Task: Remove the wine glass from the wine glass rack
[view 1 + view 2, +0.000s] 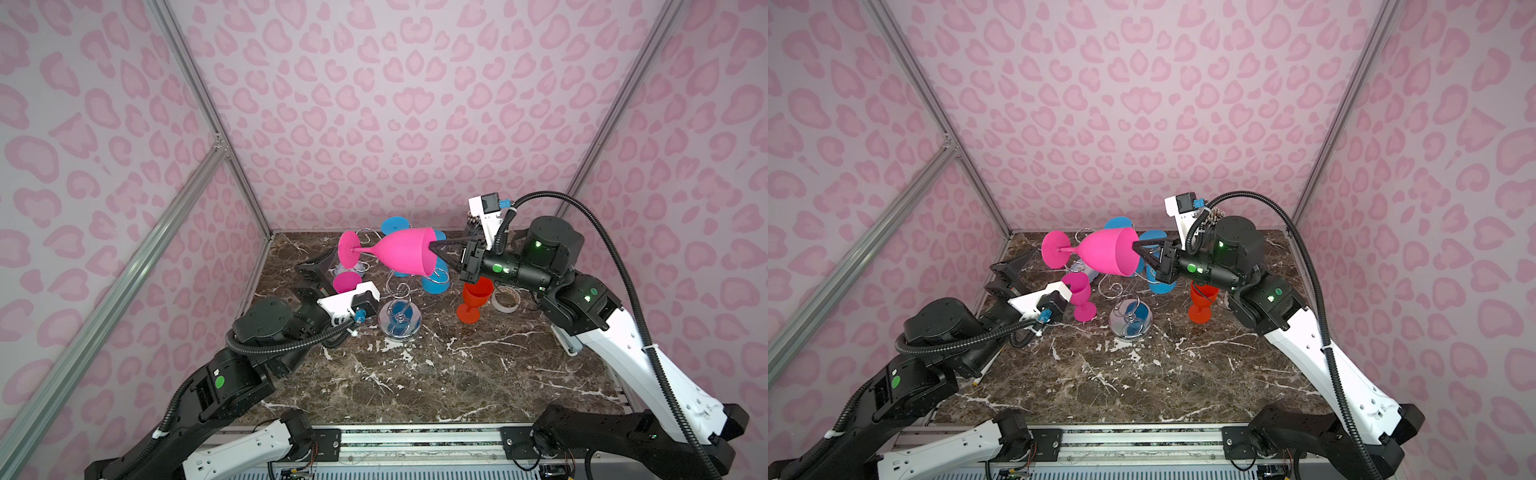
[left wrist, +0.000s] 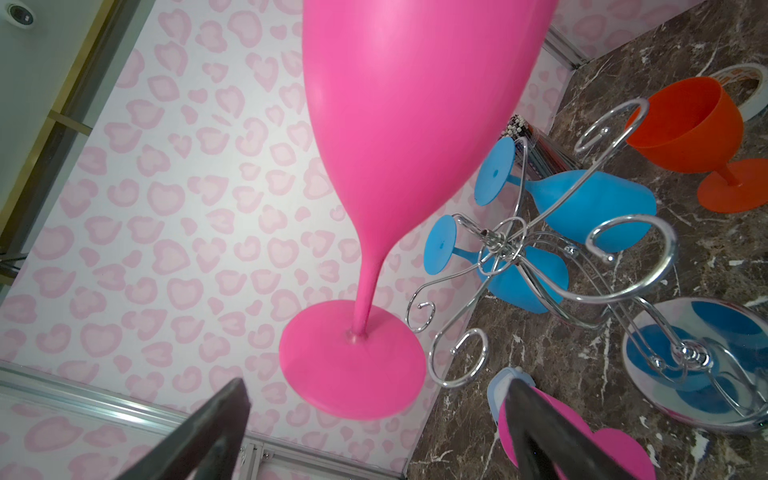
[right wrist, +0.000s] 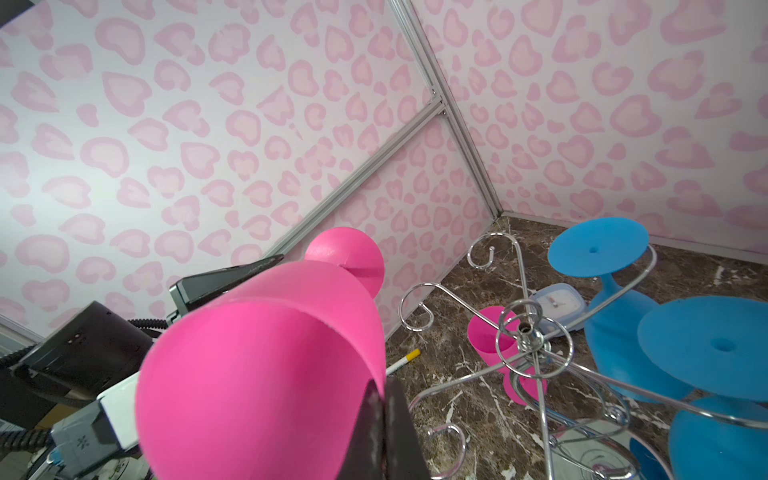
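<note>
A pink wine glass [image 1: 403, 251] [image 1: 1108, 251] lies sideways in the air, its foot toward the left wall. My right gripper [image 1: 434, 246] [image 3: 384, 390] is shut on its rim, one finger inside the bowl and one outside. The chrome wine glass rack [image 1: 400, 322] [image 2: 503, 245] stands on the marble just below and right of it. In the left wrist view the pink wine glass [image 2: 407, 124] hangs apart from the rack's scroll arms. Two blue wine glasses [image 2: 598, 208] [image 3: 615, 299] hang upside down on the rack. My left gripper [image 1: 309, 279] [image 2: 374, 395] is open beneath the glass's foot, holding nothing.
A second pink glass [image 1: 1079, 295] stands on the table by the left wrist. An orange glass [image 1: 473, 299] stands under the right wrist, beside a tape roll [image 1: 505, 299]. A cup of pencils [image 1: 473, 222], a pale blue clock [image 3: 557, 301] and a marker [image 3: 403, 359] lie further out.
</note>
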Controlling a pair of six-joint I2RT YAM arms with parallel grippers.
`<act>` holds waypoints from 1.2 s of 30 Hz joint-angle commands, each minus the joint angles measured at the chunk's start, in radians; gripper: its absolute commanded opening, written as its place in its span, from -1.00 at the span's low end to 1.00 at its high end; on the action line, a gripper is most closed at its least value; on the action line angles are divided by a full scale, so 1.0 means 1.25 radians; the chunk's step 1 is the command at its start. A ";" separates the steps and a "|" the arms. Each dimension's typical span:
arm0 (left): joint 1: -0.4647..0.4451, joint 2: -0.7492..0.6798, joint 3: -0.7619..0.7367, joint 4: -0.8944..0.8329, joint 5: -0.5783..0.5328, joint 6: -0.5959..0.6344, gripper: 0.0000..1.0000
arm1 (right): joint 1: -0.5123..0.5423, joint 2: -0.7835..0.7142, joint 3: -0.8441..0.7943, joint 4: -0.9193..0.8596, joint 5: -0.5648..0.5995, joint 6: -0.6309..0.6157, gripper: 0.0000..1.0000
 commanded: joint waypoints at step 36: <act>0.001 -0.057 -0.029 0.007 0.013 -0.138 0.94 | -0.132 -0.212 -0.100 -0.745 0.824 -0.157 -1.00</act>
